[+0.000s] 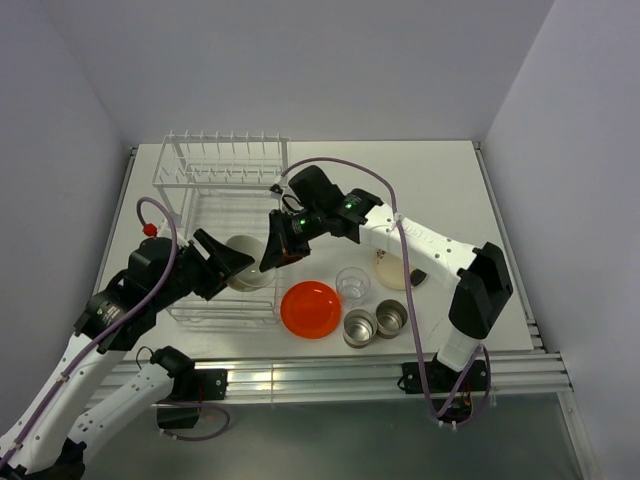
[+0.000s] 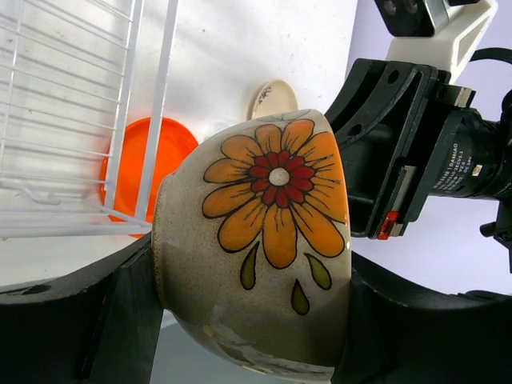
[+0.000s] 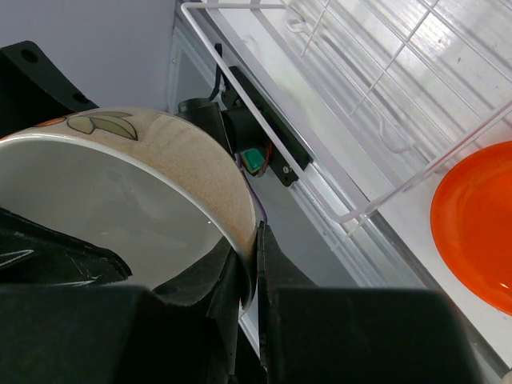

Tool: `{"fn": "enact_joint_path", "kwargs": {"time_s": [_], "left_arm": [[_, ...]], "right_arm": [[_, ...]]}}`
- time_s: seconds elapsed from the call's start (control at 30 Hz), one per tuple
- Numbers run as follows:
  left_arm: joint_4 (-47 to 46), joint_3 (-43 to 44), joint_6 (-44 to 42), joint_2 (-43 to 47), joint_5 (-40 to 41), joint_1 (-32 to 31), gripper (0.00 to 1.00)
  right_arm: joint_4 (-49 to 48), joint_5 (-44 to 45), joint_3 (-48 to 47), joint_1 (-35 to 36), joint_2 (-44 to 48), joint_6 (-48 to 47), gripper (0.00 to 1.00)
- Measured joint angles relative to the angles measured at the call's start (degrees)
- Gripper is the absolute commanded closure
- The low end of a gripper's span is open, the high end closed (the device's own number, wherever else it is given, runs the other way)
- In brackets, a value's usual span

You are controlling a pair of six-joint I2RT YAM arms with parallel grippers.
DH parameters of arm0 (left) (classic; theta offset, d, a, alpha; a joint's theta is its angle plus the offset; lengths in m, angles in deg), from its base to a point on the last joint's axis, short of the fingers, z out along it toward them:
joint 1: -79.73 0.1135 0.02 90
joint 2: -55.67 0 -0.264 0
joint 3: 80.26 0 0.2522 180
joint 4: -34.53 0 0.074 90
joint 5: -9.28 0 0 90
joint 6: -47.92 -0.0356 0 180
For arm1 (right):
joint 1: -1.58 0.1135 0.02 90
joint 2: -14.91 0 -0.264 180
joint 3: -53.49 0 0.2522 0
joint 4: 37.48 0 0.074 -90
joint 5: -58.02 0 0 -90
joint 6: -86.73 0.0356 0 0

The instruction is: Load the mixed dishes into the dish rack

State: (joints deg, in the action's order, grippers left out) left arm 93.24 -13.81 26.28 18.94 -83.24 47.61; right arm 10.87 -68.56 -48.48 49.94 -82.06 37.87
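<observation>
The left gripper (image 2: 252,344) is clamping the white-beige bowl (image 2: 264,232) while the right gripper (image 3: 254,268) is pinching its rim, above the near corner of the dish rack (image 1: 228,160). Nothing is sitting racked yet; the orange-red plate (image 1: 310,308) and 4 others are waiting on the table (image 1: 450,190).

Left arm (image 1: 150,275) and right arm (image 1: 400,228) angle inward, jaws clamped.
</observation>
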Motion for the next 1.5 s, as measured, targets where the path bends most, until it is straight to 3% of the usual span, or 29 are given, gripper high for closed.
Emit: {"fn": "enact_joint_path", "kwargs": {"time_s": [0.1, 0.13, 0.23, 0.6, 1.0, 1.1, 1.2, 1.23, 1.3, 1.33, 1.37, 1.43, 1.5], "left_arm": [[0.37, 0.20, -0.15, -0.13, 0.04, 0.00, 0.98], [0.35, 0.20, -0.17, -0.07, 0.07, 0.00, 0.76], [0.26, 0.20, -0.17, 0.59, 0.26, 0.00, 0.45], [-1.60, -0.63, -0.09, 4.63, 0.37, 0.04, 0.02], [-3.13, -2.64, 0.55, 8.37, 0.90, 0.04, 0.07], [-3.13, -2.69, 0.76, 8.37, 0.94, 0.04, 0.14], [-2.78, -2.93, 0.90, 8.39, 1.36, 0.07, 0.36], [-2.75, -2.99, 1.07, 8.39, 1.46, 0.07, 0.52], [-2.64, -3.04, 1.16, 8.39, 1.62, 0.07, 0.70], [-2.64, -3.06, 1.20, 8.41, 1.75, 0.07, 0.91], [-2.64, -3.06, 1.18, 8.41, 1.79, 0.07, 1.00], [-2.56, -3.06, 1.33, 8.39, 2.21, 0.04, 1.00], [-2.49, -3.04, 1.38, 8.39, 2.45, 0.04, 1.00]], "right_arm": [[-0.07, -0.04, 0.00, 0.02, -0.04, 0.00, 1.00], [-0.11, -0.04, -0.09, 0.02, -0.04, -0.02, 1.00], [-0.28, -0.07, -0.22, 0.04, -0.04, -0.11, 1.00], [-0.72, 0.57, -0.28, -0.15, -0.04, -1.36, 1.00], [-0.74, 0.31, -0.28, -0.24, -0.04, -1.62, 1.00], [-0.72, 0.31, -0.28, -0.24, -0.04, -1.60, 1.00], [-0.74, 0.17, -0.28, -0.24, -0.04, -1.60, 1.00], [-0.72, -0.04, -0.28, -0.26, -0.04, -1.60, 1.00], [-0.70, -0.11, -0.28, -0.28, -0.04, -1.55, 1.00], [-0.70, -0.13, -0.28, -0.28, -0.04, -1.55, 1.00], [-0.72, -0.13, -0.28, -0.28, -0.04, -1.57, 1.00], [-0.70, -0.13, -0.28, -0.28, -0.04, -1.57, 0.99], [-0.70, -0.11, -0.28, -0.28, -0.04, -1.57, 0.91]]}}
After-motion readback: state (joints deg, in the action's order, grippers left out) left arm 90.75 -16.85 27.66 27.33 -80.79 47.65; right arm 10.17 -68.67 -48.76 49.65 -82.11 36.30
